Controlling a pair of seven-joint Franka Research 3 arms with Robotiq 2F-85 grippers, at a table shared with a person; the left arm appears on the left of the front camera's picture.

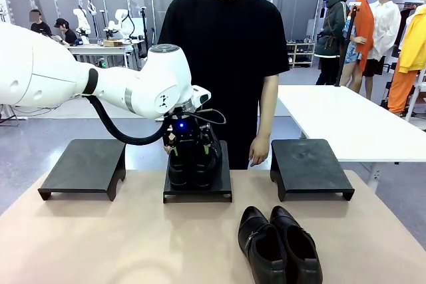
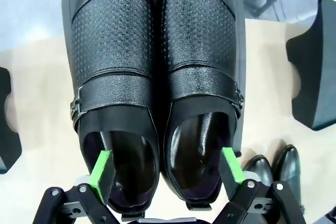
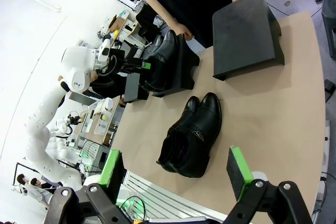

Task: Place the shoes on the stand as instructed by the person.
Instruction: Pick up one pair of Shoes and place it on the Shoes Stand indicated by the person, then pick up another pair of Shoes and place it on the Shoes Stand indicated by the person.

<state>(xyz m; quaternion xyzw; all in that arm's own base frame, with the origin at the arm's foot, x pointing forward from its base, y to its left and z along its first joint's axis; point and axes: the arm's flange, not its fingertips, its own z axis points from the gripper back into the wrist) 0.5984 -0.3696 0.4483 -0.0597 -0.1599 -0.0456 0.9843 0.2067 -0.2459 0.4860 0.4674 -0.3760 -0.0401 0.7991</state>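
Left tool (image 2: 167, 169) released, jaws spread wide at the heels of the textured pair of shoes (image 2: 157, 77). That pair sits on the middle stand (image 1: 198, 194) at the desk's (image 1: 100, 244) far edge. Second pair (image 1: 279, 247) at the near edge. Right tool (image 3: 175, 165) released, touching nothing.

black shoes (image 2: 113, 40), seemingly dot-embossed; black stands (image 1: 83, 164); tan table (image 1: 133, 244).
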